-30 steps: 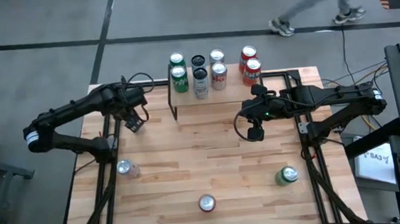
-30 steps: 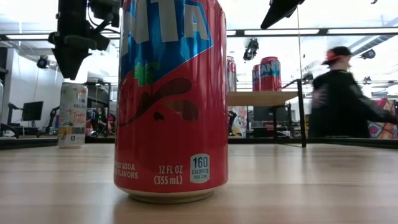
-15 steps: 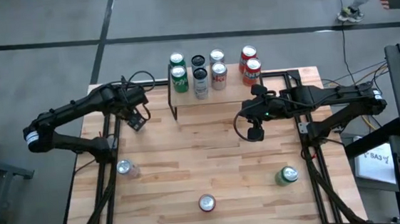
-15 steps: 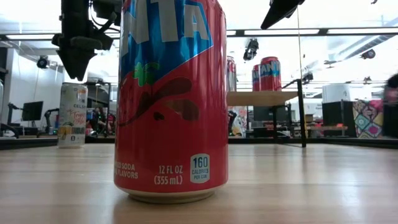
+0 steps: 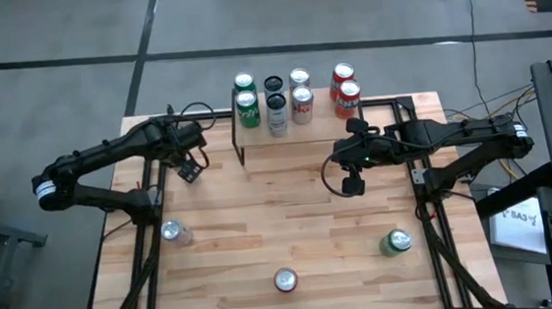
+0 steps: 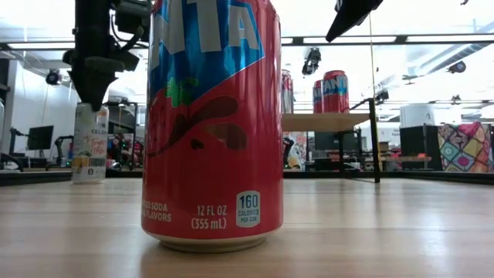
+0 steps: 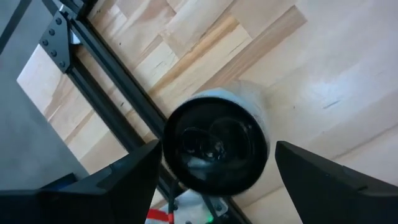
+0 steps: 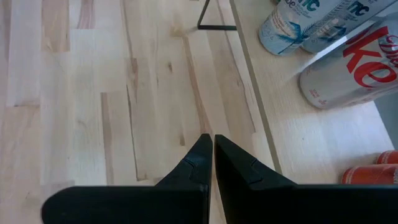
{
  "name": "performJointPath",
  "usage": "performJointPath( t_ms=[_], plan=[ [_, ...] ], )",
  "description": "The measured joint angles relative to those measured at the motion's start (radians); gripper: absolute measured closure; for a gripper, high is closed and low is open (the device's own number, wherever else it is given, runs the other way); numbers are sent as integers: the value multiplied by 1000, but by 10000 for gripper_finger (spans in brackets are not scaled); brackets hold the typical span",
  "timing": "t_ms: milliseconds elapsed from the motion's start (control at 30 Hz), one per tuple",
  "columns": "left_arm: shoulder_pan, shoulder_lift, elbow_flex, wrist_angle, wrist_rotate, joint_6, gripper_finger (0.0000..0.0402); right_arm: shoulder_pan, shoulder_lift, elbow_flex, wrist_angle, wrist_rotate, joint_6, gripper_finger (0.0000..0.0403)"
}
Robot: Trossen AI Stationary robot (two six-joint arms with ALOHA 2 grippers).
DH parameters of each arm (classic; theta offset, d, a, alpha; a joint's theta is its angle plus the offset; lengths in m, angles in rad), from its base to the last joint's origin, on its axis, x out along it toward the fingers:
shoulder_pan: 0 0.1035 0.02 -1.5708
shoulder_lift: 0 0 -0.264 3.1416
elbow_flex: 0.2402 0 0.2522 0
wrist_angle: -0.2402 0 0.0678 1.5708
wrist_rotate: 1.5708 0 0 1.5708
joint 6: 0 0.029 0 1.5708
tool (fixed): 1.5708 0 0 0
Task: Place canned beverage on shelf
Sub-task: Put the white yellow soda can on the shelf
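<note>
Cans pretty much everywhere on this table [image 5: 291, 222]. The shelf [image 5: 299, 133] sits at the far edge with a cluster already on it: two green cans [image 5: 245, 103], a dark one [image 5: 272, 84] over a silver one [image 5: 277, 115], two white ones [image 5: 301, 98] and two red ones [image 5: 345, 90]. Three more stand loose on the table: a pale can [image 5: 172, 232] on the left side, a red can [image 5: 285, 280] at the near edge that fills the low view, and a green can [image 5: 395, 242] on the right. The left tool [image 5: 187, 168] hangs near the shelf's left end with its fingers spread wide, nothing between them; its wrist view looks straight down on a dark can top [image 7: 214, 146], seen close beside both fingertips. The right tool [image 5: 352, 181] hovers over bare wood in front of the shelf's right part, fingers pinched together, holding nothing.
</note>
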Motion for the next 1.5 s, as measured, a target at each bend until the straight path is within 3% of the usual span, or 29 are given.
performJointPath(
  t_ms=[500, 767, 933, 1233, 1500],
  plan=[
    [1, 3, -153, 205, 5, 26, 104, 0, 0, 0, 2, 0, -2, 394],
    [1, 6, -154, 227, 3, 55, 157, 0, 0, 0, 3, 0, -1, 394],
    [0, 5, -153, 227, 1, 66, 157, 0, 0, 0, 3, 0, -18, 394],
    [-44, 0, -57, 218, 5, 103, 157, 0, -5, -37, 5, 0, -14, 394],
    [-196, -3, 85, 212, 29, 114, 157, 15, -44, -130, 96, -24, 9, 394]
  ],
)
